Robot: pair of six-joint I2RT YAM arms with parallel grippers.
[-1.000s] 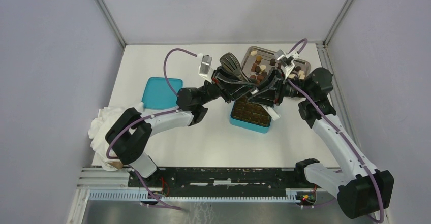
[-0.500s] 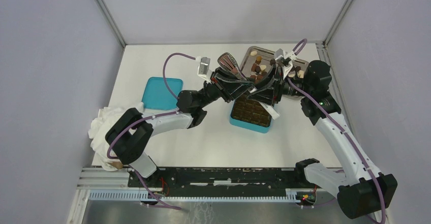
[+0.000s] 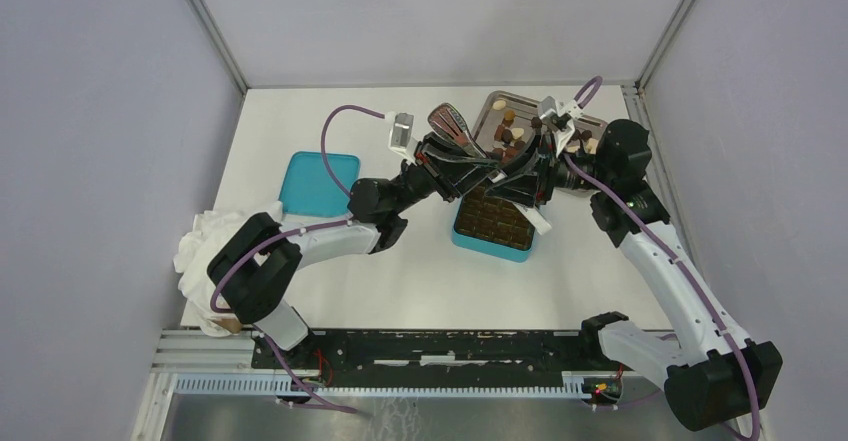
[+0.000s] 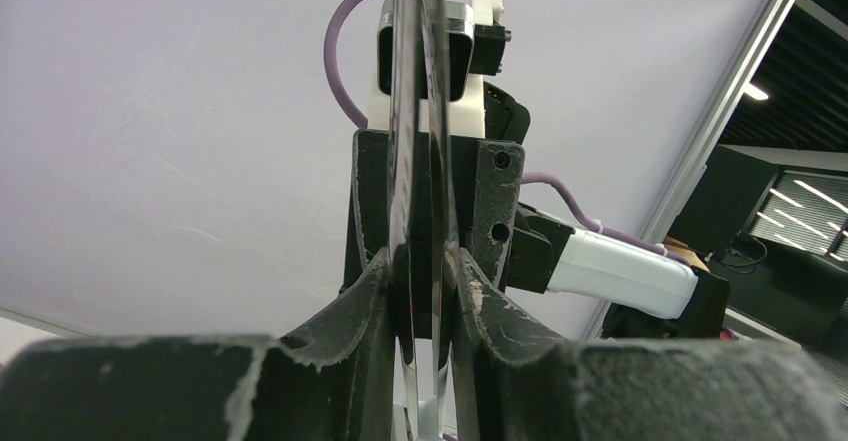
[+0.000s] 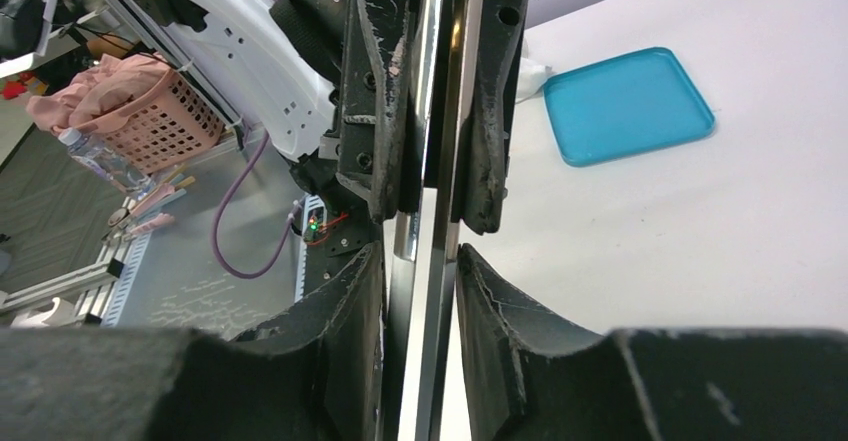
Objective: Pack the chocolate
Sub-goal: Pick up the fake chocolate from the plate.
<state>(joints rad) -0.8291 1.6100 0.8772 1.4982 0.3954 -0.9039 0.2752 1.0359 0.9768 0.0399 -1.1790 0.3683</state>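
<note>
Clamping long metal tweezers (image 4: 403,111) in both left jaws and right jaws above the teal box (image 3: 490,244), seemingly mid-handover to regrip, with chocolate (image 3: 510,118) lying in the steel tray (image 3: 490,101) beyond.

The left fingers (image 4: 330,336) are matte black and grainy, curved, with edges chipped to pale grey. The right fingers (image 5: 335,331) match them, scratched whitish on their inner faces, with small round screw holes in their black sides. Behind the fingers, the left arm (image 3: 325,239) and right arm (image 3: 665,281) alternate smooth white shells with bulky black joint housings. A white camera block (image 3: 402,131) sits just behind each pair of fingers, and a purple cable (image 3: 335,119) loops from it back along each arm.
</note>
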